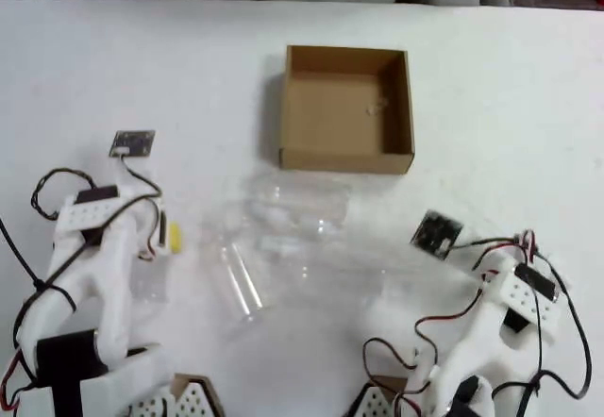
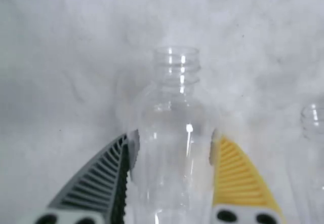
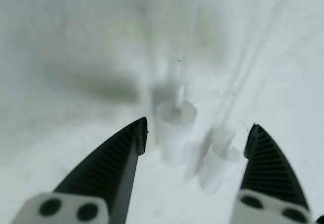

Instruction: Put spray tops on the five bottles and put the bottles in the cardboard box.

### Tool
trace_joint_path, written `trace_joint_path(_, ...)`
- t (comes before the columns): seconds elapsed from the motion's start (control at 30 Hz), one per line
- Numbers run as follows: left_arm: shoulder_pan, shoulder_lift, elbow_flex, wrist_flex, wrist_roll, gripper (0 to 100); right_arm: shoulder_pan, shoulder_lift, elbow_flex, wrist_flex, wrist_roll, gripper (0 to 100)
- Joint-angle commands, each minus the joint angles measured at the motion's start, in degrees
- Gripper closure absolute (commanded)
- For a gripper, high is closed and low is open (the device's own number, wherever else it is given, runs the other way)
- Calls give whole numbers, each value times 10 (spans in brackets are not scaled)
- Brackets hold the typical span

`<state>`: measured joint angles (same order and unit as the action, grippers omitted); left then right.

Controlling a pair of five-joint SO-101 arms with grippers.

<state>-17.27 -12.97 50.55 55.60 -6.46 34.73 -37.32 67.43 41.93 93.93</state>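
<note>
Left gripper (image 2: 169, 145): clamped on clear bottle (image 2: 174, 97). Right gripper (image 3: 198, 133): jaws spread wide, 2 spray tops (image 3: 174, 122) betw. them on table (image 1: 491, 77). Cardboard box (image 1: 347, 160): open, other bottles (image 1: 297, 211) lying near.

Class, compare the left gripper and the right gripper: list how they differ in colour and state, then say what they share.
Colour: the left gripper has one yellow finger and one grey; the right gripper has two black ones. State: the left gripper clasps a topless clear bottle; the right gripper is open near two white spray tops, holding neither. Both have ribbed fingers.
</note>
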Motion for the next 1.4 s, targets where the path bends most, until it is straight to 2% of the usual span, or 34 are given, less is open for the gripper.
trace_joint_path(0.0,-1,-7,-24,-9,-7,980,35,-55,-32,-1,-142,847)
trace_joint_path(0.13,-1,-7,-23,-9,-7,980,75,-133,-54,73,-303,985)
trace_joint_path(0.23,-1,-7,-23,-9,-7,980,113,-196,-55,150,-378,966)
trace_joint_path(0.43,-1,-7,-23,-9,-7,980,179,-265,-31,261,-463,981)
trace_joint_path(0.63,-1,-7,-22,-6,-7,980,153,-228,40,210,-537,982)
trace_joint_path(0.83,-1,-7,-22,-5,-7,980,146,-125,31,109,-620,982)
trace_joint_path(1.03,-1,-7,-22,-7,-7,980,124,37,-45,51,-631,982)
trace_joint_path(1.2,-1,-7,-22,-8,-7,980,122,176,-147,48,-632,982)
trace_joint_path(1.37,-1,-7,-22,-9,-7,980,122,301,-249,54,-670,982)
